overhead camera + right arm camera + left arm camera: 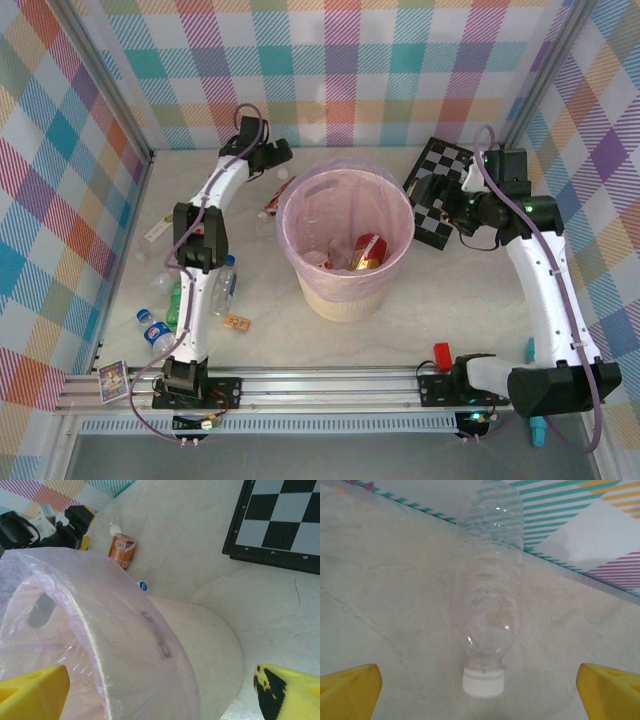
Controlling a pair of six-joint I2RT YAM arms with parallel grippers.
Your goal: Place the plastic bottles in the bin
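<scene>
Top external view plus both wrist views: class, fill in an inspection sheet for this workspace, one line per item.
Surface: pale marbled table, nothing spilled that I can see.
Job's things: bin upright mid-table, pink liner, red-labelled items inside; clear white-capped bottle lying on the table; green bottle and blue-capped bottle lying beside the left arm.
Clutter: checkerboard at far right; brown block near the left bottles.
Tools: left tool open, fingers either side of the clear bottle's cap, no contact; right tool open, empty, close to the bin.
Cables: purple cable along each arm, no snag seen.
Surroundings: checked walls; metal rail at the near edge.
</scene>
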